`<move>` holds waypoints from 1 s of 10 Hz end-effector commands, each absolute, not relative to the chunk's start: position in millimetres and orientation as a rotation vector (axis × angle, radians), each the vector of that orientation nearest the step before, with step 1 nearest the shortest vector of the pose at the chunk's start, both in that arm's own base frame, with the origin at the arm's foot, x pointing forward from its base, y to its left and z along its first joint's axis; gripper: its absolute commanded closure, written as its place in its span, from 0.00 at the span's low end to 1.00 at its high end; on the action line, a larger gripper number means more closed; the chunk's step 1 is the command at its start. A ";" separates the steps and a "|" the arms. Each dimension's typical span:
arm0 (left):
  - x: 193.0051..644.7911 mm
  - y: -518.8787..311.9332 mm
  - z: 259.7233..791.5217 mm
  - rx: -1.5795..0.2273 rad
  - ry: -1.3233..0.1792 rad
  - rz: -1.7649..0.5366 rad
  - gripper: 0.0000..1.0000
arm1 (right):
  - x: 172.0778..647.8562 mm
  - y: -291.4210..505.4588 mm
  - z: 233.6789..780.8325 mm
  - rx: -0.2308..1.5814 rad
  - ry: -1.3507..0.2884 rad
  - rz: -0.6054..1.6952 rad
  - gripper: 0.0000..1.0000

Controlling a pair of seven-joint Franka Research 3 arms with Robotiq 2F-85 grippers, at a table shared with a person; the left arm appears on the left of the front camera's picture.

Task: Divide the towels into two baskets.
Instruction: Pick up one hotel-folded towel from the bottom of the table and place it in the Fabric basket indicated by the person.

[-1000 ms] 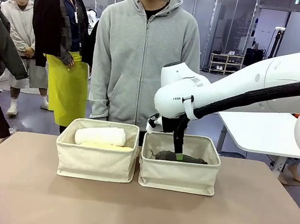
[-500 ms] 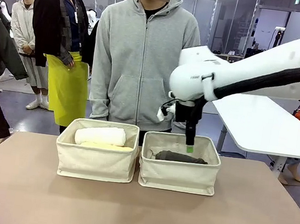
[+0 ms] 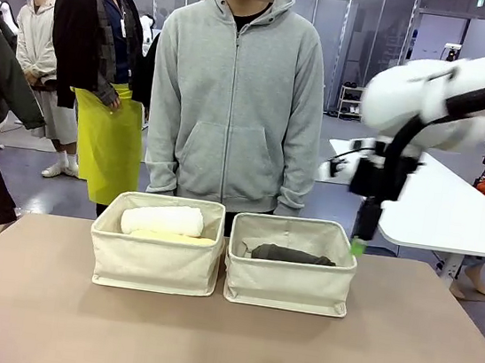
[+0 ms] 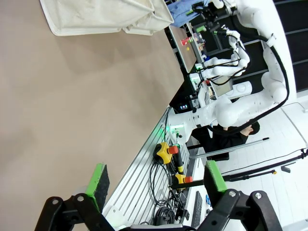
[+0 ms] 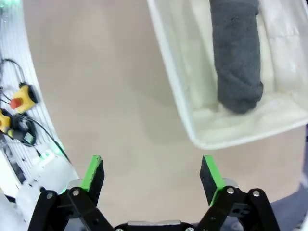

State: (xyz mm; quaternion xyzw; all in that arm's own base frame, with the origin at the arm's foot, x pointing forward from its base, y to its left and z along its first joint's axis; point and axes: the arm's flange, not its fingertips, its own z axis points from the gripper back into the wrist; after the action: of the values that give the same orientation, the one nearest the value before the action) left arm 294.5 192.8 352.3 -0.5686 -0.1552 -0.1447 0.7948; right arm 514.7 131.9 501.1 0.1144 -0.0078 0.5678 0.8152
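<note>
Two cream fabric baskets stand side by side mid-table. The left basket (image 3: 156,264) holds a white towel roll (image 3: 163,219) on top of a pale yellow towel (image 3: 177,238). In the right basket (image 3: 289,286) (image 5: 179,103) lies a dark grey towel (image 3: 293,255) (image 5: 236,53). My right gripper (image 3: 360,242) (image 5: 151,173) hangs open above that basket's right edge, nothing between its green pads. My left gripper (image 4: 156,178) is open and empty over bare tabletop, with a basket's (image 4: 106,17) underside edge far ahead of it.
A person in a grey hoodie (image 3: 235,100) stands right behind the baskets, hands down. Other people stand at the back left. A white table (image 3: 435,211) sits behind my right arm. The brown tabletop (image 3: 203,346) in front of the baskets is bare.
My right gripper has lifted out of the right basket and swung up and to the right, leaving the dark grey towel lying inside. The baskets and other towels have not moved.
</note>
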 end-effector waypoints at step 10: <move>290.8 194.1 354.8 -1.216 -0.337 -0.320 0.00 | 357.3 -209.6 378.7 1.254 -0.474 0.279 0.00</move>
State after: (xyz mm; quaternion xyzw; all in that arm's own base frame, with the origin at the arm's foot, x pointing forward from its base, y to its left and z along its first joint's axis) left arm 294.5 192.7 352.3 -0.5685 -0.1551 -0.1448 0.7948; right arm 342.7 -202.5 386.5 0.5461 -0.1960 0.1414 0.8021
